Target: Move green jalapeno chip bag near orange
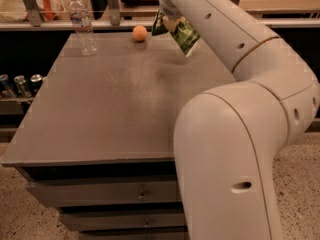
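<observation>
Green jalapeno chip bag (184, 36) hangs over the far edge of the table (100, 114), clenched in our gripper (169, 20), at 3 o'clock from the orange (140, 32). We see a water bottle (83, 25) at its 9 o'clock and closed drawers (100, 194) below.

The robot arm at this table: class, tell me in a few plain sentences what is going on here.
A robot arm reaches across the table. Its gripper, near the table's far edge, holds a green chip bag that appears lifted off the surface, a little to the right of the orange. The bag is not yet set down. A water bottle stands upright near the far left corner, apart from the orange.
</observation>
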Tool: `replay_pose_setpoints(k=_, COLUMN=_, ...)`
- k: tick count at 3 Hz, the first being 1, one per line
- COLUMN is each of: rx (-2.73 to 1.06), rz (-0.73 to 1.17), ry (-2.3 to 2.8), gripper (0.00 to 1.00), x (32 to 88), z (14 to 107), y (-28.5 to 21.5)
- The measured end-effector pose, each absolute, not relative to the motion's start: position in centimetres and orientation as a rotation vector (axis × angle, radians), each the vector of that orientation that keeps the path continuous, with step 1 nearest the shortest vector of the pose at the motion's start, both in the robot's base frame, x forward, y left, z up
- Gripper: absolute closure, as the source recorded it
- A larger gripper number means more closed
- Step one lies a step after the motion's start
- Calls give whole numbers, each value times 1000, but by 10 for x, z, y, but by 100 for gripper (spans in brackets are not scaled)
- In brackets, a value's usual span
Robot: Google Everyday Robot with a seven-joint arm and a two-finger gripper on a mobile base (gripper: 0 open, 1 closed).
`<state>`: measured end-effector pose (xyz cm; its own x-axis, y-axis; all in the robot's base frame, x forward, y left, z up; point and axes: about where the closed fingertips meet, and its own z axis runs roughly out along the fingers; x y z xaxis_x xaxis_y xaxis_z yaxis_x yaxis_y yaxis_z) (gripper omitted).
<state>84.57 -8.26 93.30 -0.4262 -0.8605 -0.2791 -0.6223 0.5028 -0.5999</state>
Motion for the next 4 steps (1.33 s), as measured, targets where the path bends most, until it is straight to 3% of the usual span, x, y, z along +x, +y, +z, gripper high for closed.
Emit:
replay_pose_setpoints(k=1, rx=-1182, rz=-539, ry=2221, gripper=82, x=854, z=923, y=-77)
replay_pose_setpoints(k=4, rx=-1152, rz=-501, ry=2290, gripper=12, x=866, z=898, y=-72)
